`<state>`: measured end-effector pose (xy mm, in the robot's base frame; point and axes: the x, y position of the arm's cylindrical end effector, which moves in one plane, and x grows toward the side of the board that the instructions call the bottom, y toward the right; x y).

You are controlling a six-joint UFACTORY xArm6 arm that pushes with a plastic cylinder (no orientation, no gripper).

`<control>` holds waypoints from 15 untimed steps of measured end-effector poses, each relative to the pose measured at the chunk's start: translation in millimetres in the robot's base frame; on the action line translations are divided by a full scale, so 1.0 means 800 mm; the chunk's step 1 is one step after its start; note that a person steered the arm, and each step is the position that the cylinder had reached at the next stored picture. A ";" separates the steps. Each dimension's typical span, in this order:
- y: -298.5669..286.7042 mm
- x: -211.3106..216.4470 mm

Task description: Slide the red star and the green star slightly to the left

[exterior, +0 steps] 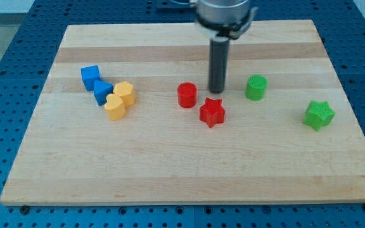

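Note:
The red star (212, 113) lies near the middle of the wooden board (189, 171). The green star (319, 114) lies far to the view's right, near the board's right edge. My tip (216, 92) stands just beyond the red star, slightly to its right, low over the board; it does not touch the star. The tip is between the red cylinder (187, 95) on its left and the green cylinder (256, 87) on its right.
At the view's left sit a blue cube (90, 76), a second blue block (102, 92), a yellow block (125, 93) and a yellow heart (115, 106), clustered together. The arm's rod and mount (223, 19) come down from the view's top.

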<state>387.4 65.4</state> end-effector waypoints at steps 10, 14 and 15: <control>0.158 0.093; -0.029 0.058; -0.023 -0.046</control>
<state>350.8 47.1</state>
